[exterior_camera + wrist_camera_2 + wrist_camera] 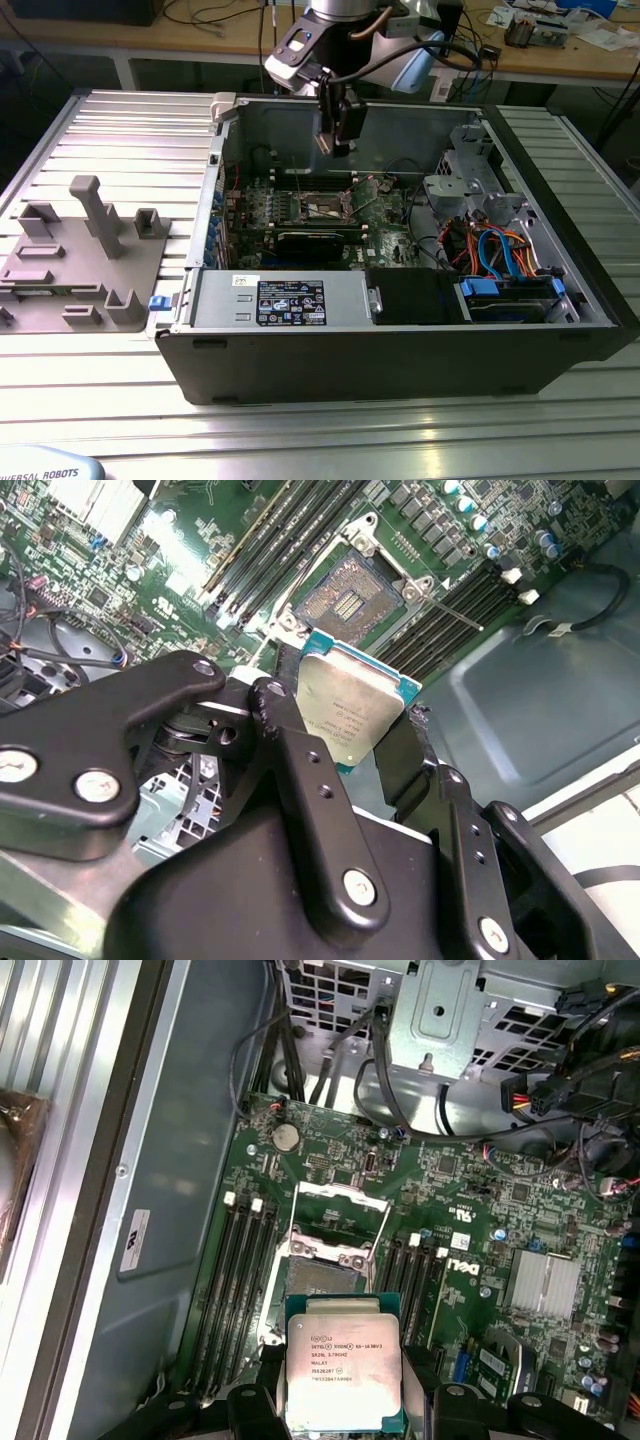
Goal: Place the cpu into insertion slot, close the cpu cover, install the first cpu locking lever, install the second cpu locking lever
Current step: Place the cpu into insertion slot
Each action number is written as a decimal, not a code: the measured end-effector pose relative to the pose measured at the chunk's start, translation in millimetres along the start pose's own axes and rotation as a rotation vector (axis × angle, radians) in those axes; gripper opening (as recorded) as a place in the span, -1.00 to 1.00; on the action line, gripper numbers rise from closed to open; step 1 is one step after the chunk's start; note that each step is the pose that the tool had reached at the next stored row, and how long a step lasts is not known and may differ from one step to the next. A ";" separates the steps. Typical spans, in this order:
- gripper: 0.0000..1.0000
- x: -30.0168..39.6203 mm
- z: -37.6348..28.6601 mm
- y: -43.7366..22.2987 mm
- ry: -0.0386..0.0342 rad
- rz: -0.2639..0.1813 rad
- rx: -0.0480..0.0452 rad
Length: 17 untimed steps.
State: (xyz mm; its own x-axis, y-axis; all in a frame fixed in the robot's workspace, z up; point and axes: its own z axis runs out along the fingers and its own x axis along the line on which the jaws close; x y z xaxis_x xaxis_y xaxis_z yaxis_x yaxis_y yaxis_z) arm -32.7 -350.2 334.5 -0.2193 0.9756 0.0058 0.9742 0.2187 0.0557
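Note:
My gripper (343, 712) is shut on the cpu (352, 702), a flat square chip with a silver-grey top, gripped by two opposite edges between black fingers (252, 1402). In the exterior view the gripper (337, 148) hangs inside the open computer case, a short way above the green board. The insertion slot (322, 1282) is a dark square recess with a silvery rim, lying bare just beyond the cpu (343, 1365); it also appears in the second wrist view (347, 598). The cpu cover (338, 1212) is a thin metal frame swung open past the slot's far edge.
Long black memory slots (238, 1280) flank the slot on both sides. Metal brackets, a drive cage (470, 190) and bundled cables (495, 250) crowd the case's right in the exterior view. The power supply (285, 300) lines the front wall. A grey fixture (85, 250) stands outside.

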 end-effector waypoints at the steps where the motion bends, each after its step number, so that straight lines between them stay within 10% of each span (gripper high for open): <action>1: 0.08 0.0 0.1 0.0 -0.0005 0.009 0.0000; 17: 0.08 0.0 0.5 -0.1 -0.0056 0.106 0.0038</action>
State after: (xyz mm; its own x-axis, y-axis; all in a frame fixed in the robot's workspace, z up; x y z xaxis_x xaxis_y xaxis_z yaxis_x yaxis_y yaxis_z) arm -32.7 -350.1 334.0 -0.1147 0.9934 0.0058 0.9921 0.1143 0.0512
